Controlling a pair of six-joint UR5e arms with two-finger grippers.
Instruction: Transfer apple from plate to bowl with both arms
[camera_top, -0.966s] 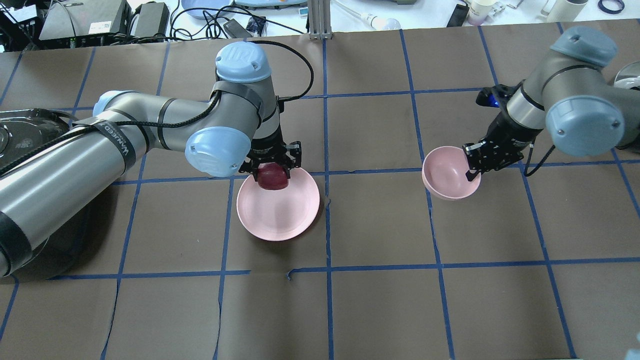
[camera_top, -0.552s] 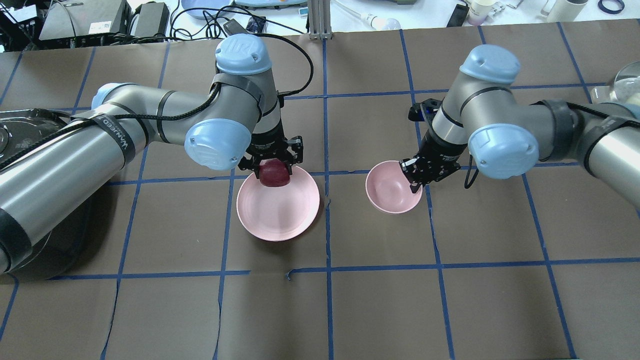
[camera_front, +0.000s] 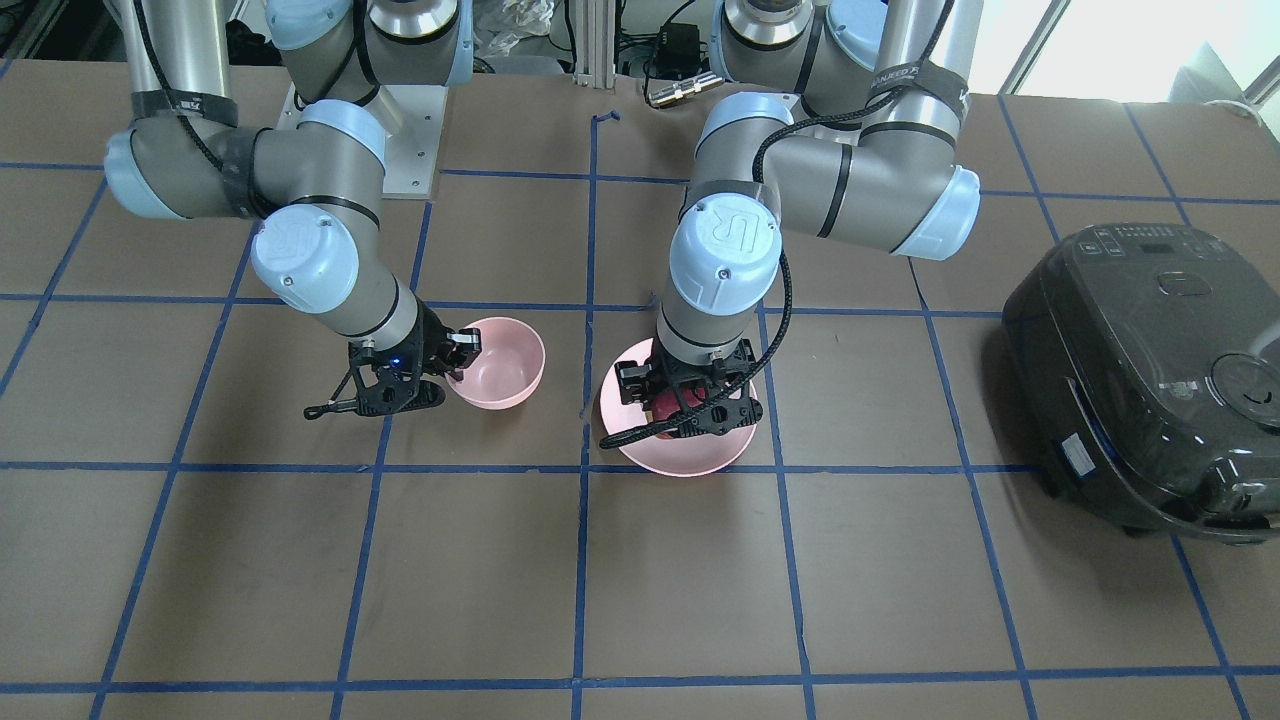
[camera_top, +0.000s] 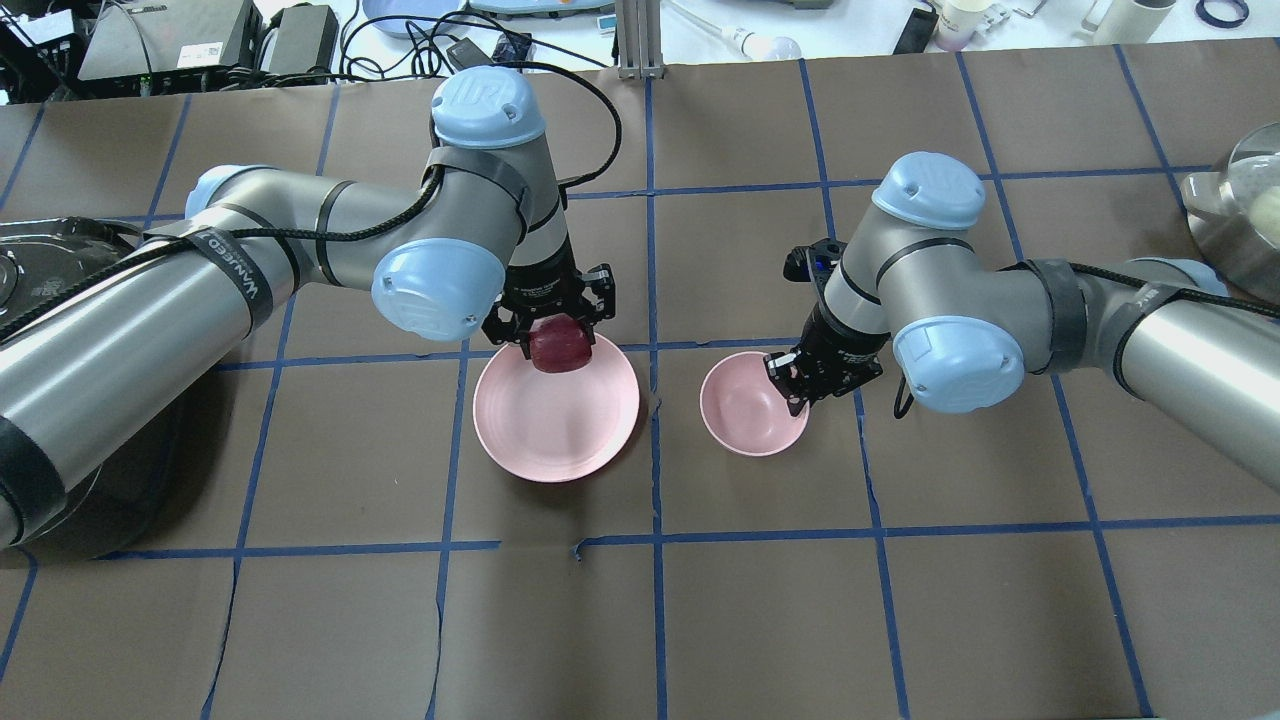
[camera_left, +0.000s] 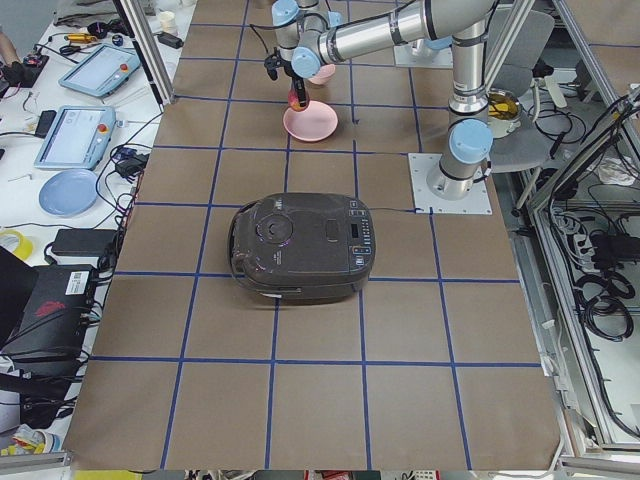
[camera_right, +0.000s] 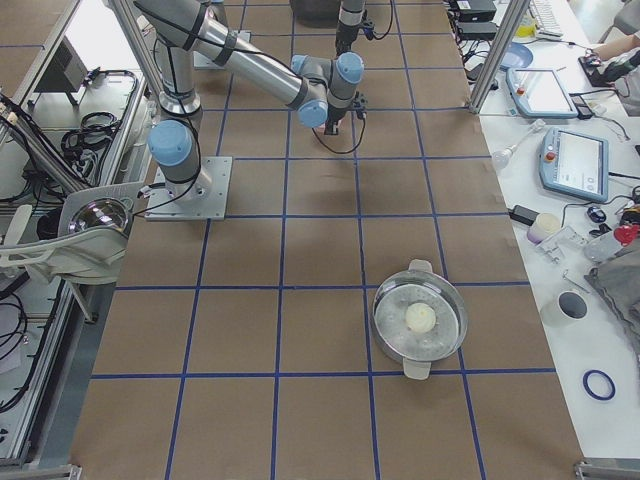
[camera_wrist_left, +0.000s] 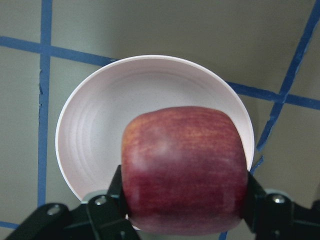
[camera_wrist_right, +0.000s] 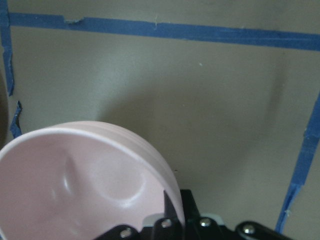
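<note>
My left gripper (camera_top: 556, 335) is shut on the dark red apple (camera_top: 560, 346) and holds it a little above the far edge of the flat pink plate (camera_top: 558, 430). In the left wrist view the apple (camera_wrist_left: 185, 170) sits between the black fingers with the plate (camera_wrist_left: 95, 130) below. My right gripper (camera_top: 797, 385) is shut on the right rim of the small pink bowl (camera_top: 745, 410), just right of the plate. The right wrist view shows the bowl (camera_wrist_right: 75, 185) pinched at its rim. In the front view the bowl (camera_front: 497, 375) and plate (camera_front: 690, 458) are side by side.
A black rice cooker (camera_front: 1150, 370) stands on the robot's left end of the table. A steel pot with a glass lid (camera_top: 1235, 215) stands at the far right. Blue tape lines grid the brown table cover. Cables and devices lie beyond the far edge.
My right arm has carried the bowl leftward, from the right side of the table to just beside the plate. My left gripper has shifted slightly with the apple still in it.
</note>
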